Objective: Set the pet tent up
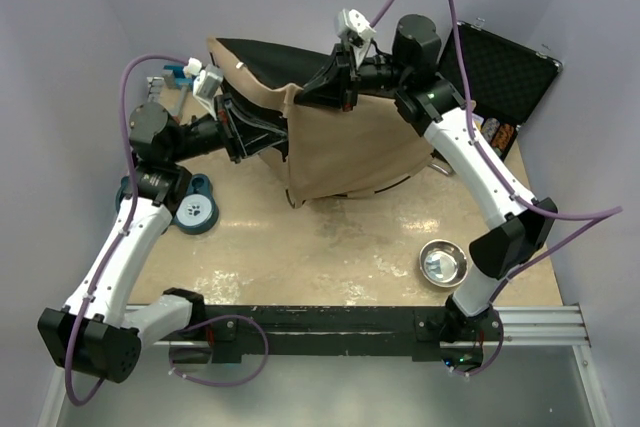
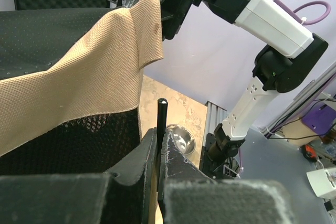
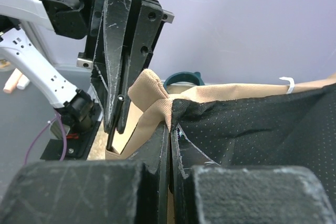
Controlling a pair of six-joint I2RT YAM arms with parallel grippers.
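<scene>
The pet tent (image 1: 350,152) is a tan fabric heap with black lining at the back middle of the table. My left gripper (image 1: 285,142) is shut on a thin dark pole (image 2: 162,116) at the tent's left edge; the pole's tip sticks up past the jaws. My right gripper (image 1: 305,97) is shut on a folded tan corner of the tent (image 3: 157,103) and holds it up, just above the left gripper. The tan cloth (image 2: 105,61) drapes over black lining in the left wrist view. The left gripper's fingers (image 3: 118,61) show at the upper left in the right wrist view.
A steel bowl (image 1: 443,263) sits near the front right and shows in the left wrist view (image 2: 181,139). A blue-and-white round item (image 1: 195,209) lies at the left. An open black case (image 1: 505,77) stands at the back right. Small items lie at the back left (image 1: 180,72).
</scene>
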